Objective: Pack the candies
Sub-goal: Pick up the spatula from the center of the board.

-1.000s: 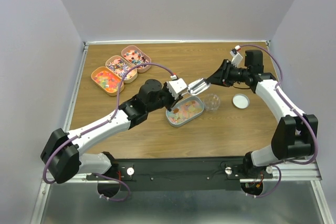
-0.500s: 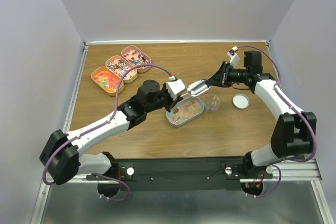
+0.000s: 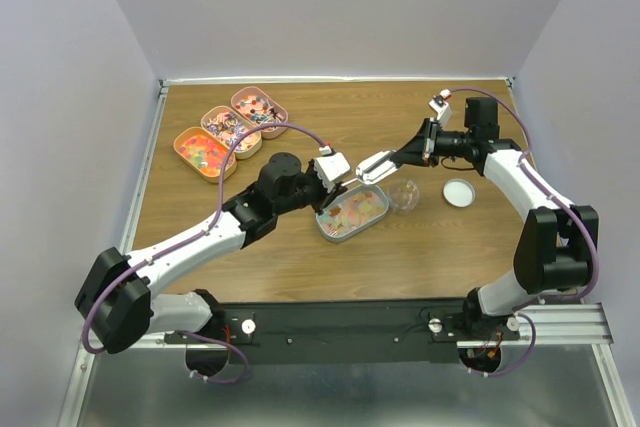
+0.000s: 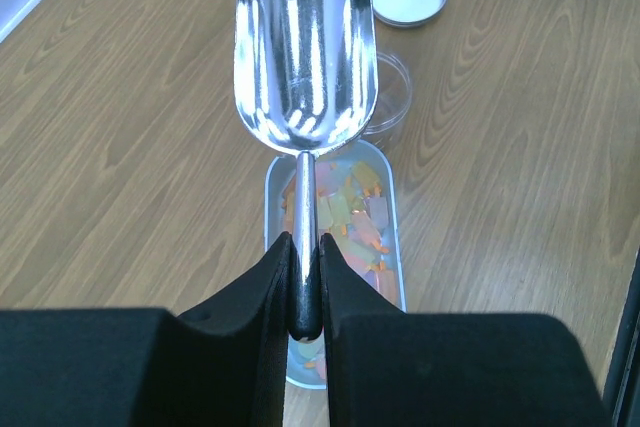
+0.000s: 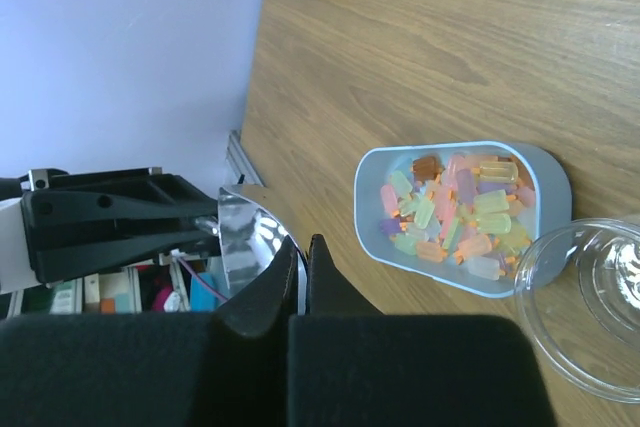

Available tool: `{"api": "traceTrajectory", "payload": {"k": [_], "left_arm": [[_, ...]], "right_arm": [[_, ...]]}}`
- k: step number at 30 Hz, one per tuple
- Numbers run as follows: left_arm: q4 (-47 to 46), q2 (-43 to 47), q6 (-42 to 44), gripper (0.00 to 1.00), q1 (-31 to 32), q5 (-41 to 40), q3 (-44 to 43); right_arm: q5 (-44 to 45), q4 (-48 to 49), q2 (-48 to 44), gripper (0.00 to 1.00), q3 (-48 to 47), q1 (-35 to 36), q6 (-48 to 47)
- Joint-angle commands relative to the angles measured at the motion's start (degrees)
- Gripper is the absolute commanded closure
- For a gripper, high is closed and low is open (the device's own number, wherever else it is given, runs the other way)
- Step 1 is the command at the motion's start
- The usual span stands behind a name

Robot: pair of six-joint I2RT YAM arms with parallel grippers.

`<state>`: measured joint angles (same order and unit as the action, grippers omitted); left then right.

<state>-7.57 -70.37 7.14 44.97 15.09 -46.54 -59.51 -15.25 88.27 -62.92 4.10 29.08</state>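
Small pastel candies [image 3: 352, 213] fill an oval grey tin [image 3: 325, 228] at the table's middle. They also show in the left wrist view [image 4: 352, 215] and the right wrist view [image 5: 452, 205]. My left gripper [image 3: 345, 175] is shut on the handle of a silver metal scoop [image 3: 374, 165], held above the tin. The scoop [image 4: 305, 47] looks empty. My right gripper [image 3: 397, 158] is shut on the scoop's front rim [image 5: 250, 242]. Its fingers meet at the rim in the right wrist view [image 5: 302, 247]. The left gripper [image 4: 305, 247] pinches the thin handle.
A clear plastic cup [image 3: 403, 194] stands just right of the tin, its white lid [image 3: 459, 192] further right. Three oval tins [image 3: 229, 131] of mixed sweets sit at the back left. The cup also shows in the wrist views [image 4: 388, 97] [image 5: 590, 297].
The right arm's wrist has shifted slightly left. The scoop stays held between both grippers above the tin, barely moved.
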Motion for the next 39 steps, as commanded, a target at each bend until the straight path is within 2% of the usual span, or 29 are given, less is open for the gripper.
{"api": "traceTrajectory", "payload": {"k": [1, 2, 4, 5, 6, 9, 12, 17, 20, 29, 35, 39], "left_arm": [[-4.0, 2.0, 0.7, 0.86, 0.0, 2.2, 0.2], [-4.3, 2.3, 0.7, 0.83, 0.0, 2.3, 0.4], [-5.1, 2.7, 0.5, 0.69, -0.1, 2.7, 0.8], [-5.3, 3.0, 0.4, 0.68, -0.2, 3.0, 1.0], [-5.8, 3.0, 0.2, 0.56, -0.2, 3.4, 1.2], [-7.7, 3.1, -0.5, 0.4, -0.2, 4.7, 2.0], [-10.3, 3.3, -0.5, 0.31, -0.7, 5.6, 3.0], [-16.9, 5.1, -1.0, 0.29, -2.6, 10.0, 6.5], [-18.9, 6.0, -0.2, 0.32, -3.4, 11.7, 7.9], [-20.7, 3.8, -0.5, 0.52, -3.8, 15.8, 7.6], [-21.0, 1.8, -1.0, 0.52, -3.9, 15.1, 7.2], [-21.1, 1.5, -1.3, 0.46, -3.9, 12.2, 7.3]], "right_arm": [[-1.7, 0.5, 0.7, 0.99, 0.5, 0.3, -0.2], [-1.7, 0.5, 0.6, 0.99, 0.6, 0.3, -0.3], [-1.8, 0.6, 0.5, 0.99, 0.9, 0.2, 0.0], [-1.8, 0.7, 0.6, 0.99, 1.0, 0.2, 0.1], [-1.9, 0.9, 0.5, 0.99, 1.0, 0.1, 0.4], [-3.0, 1.4, 0.6, 0.99, 1.4, -0.1, 1.4], [-3.8, 2.7, 0.6, 0.99, 1.7, -0.5, 2.7], [-6.2, 3.4, 1.2, 0.99, 1.9, -1.5, 4.9], [-6.9, 3.7, 1.5, 0.99, 2.1, -1.9, 5.3], [-7.6, 4.8, 0.8, 0.99, 2.0, -1.9, 6.3], [-7.6, 5.2, 0.4, 0.99, 2.3, -2.0, 6.7], [-7.6, 5.6, 0.3, 0.99, 2.4, -2.0, 6.8]]}}
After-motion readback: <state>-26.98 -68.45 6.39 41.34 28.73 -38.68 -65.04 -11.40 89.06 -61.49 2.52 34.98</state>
